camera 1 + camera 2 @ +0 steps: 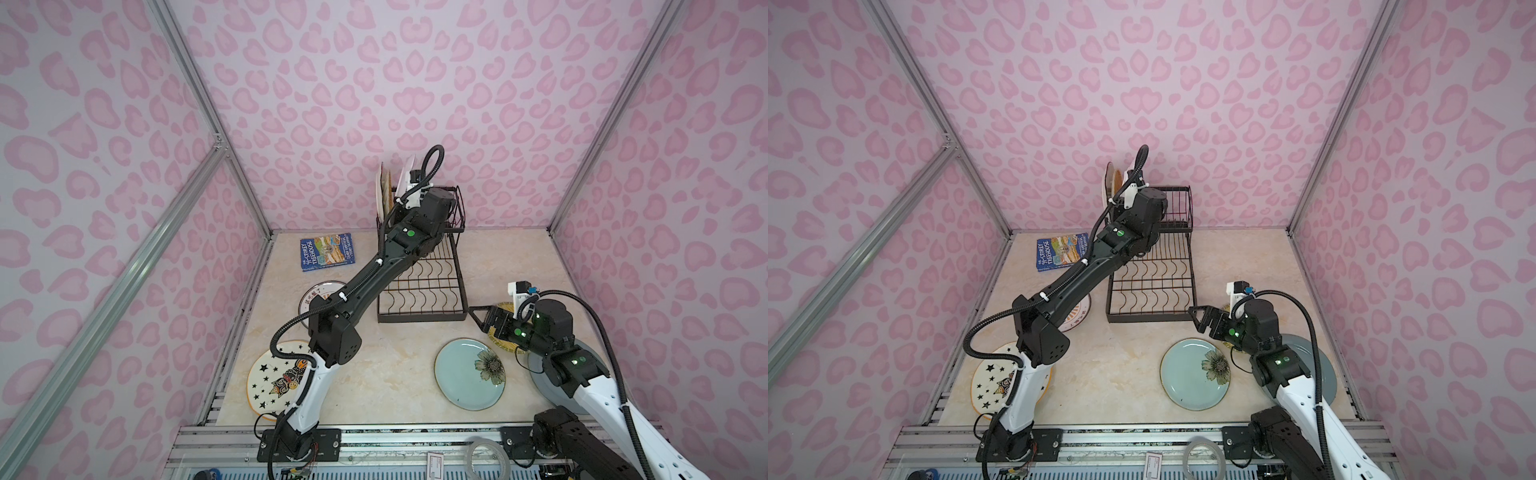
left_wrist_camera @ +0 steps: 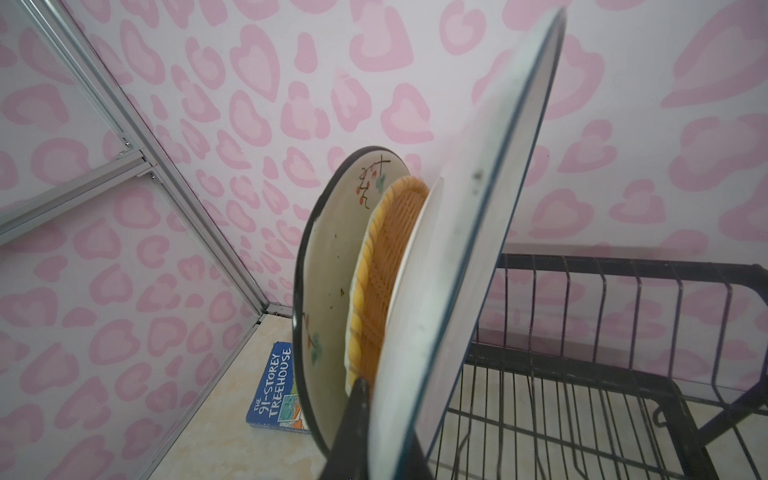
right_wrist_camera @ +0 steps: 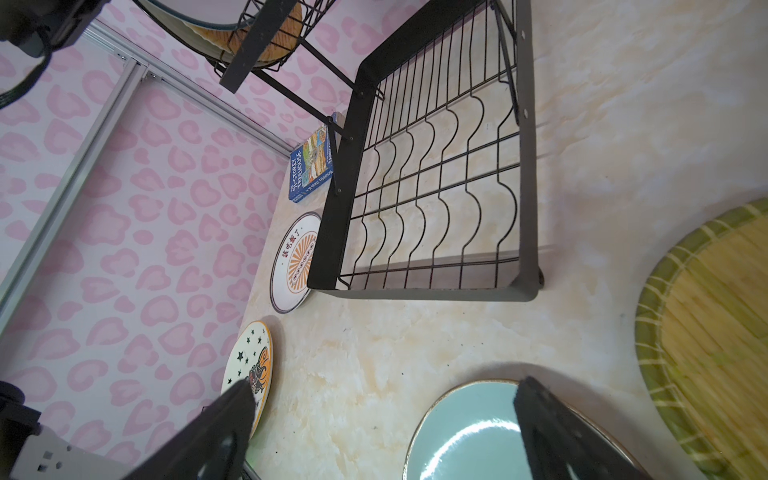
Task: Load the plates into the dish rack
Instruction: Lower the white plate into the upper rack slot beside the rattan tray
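Observation:
My left gripper (image 2: pixel 376 419) is shut on the lower edge of a white, blue-rimmed plate (image 2: pixel 457 249), held upright and tilted over the raised basket of the black wire dish rack (image 1: pixel 419 319). A cream plate (image 2: pixel 328 257) and a yellow woven plate (image 2: pixel 382 266) stand in the basket beside it. In both top views the wrist hides these jaws. My right gripper (image 1: pixel 478 318) hangs open above the table by the rack's front right corner, holding nothing. A teal flower plate (image 1: pixel 465 374) lies below it, and a green-yellow woven plate (image 3: pixel 715 332) lies under its wrist.
A star-printed plate (image 1: pixel 270 378) and a white plate with an orange sunburst (image 1: pixel 320 291) lie under my left arm. A grey-blue plate (image 1: pixel 1327 374) lies beneath my right arm. A blue book (image 1: pixel 327 251) lies left of the rack. Pink walls enclose three sides.

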You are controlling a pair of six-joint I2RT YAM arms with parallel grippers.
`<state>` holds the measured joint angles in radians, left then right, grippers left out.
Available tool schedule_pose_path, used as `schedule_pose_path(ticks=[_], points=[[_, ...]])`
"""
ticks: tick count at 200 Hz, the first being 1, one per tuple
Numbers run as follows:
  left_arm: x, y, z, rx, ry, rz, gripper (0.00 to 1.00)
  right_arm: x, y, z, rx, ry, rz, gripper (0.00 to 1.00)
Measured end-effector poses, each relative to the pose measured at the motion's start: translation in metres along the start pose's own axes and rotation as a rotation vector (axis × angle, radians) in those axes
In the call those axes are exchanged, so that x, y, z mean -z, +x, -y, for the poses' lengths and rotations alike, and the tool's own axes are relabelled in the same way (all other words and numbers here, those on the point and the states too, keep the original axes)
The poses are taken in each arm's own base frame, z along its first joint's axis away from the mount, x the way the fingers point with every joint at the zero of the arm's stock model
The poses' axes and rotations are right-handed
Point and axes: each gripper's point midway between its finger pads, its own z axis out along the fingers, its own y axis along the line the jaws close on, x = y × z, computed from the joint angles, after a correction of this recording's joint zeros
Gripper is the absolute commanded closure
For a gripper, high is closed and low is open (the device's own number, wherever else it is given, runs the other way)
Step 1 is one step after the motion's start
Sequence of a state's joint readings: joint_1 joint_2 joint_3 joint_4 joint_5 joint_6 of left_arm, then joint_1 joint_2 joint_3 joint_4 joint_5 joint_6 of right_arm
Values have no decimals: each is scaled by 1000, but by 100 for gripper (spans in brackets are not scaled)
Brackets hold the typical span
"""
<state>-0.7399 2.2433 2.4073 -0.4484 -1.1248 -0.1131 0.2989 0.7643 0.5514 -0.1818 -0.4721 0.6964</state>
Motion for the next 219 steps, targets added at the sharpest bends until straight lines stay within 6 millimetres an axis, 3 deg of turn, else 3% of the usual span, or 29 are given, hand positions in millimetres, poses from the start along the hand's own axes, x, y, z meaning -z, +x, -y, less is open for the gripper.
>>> schedule_pose_path(ticks=[83,148,219], points=[[-2,12,6,12,-43,-1,97,2,2,0,0,-1,-5,3],[19,-7,4,37,-133,62,97,5,6,0,2,4,-18,3],[19,-2,11,1,-195,79,98,10,5,-4,13,-9,-9,3]])
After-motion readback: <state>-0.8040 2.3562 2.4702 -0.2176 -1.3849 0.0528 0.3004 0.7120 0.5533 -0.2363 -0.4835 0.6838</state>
